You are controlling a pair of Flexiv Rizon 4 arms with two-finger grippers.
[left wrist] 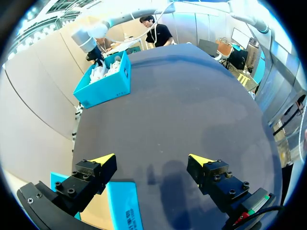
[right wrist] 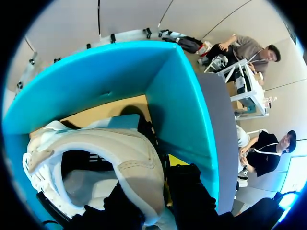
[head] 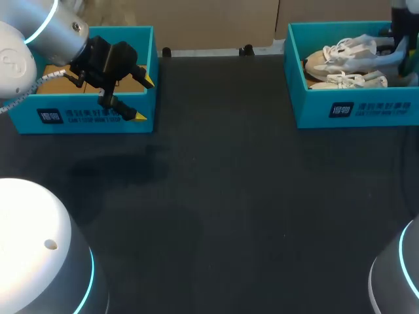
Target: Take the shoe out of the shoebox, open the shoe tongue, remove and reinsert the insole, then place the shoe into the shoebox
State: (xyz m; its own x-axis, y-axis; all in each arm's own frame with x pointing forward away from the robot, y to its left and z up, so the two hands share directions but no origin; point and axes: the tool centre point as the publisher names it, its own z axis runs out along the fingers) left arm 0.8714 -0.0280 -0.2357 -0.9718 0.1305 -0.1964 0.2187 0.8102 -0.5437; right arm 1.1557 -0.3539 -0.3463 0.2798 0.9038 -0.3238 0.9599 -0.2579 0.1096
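Note:
Two white shoes lie in the teal shoebox at the table's far right: one at the back, the other in front of it. My right gripper reaches into this box at the back shoe's heel. In the right wrist view the gripper is shut on the heel wall of the white shoe, one finger inside the shoe, the other outside against the box wall. My left gripper hangs open over the near wall of a second teal box at the far left, nothing between its fingers.
The left box shows a bare cardboard floor. The black tabletop stretches between and in front of both boxes. From the left wrist view the right box stands far across the table with my right arm over it.

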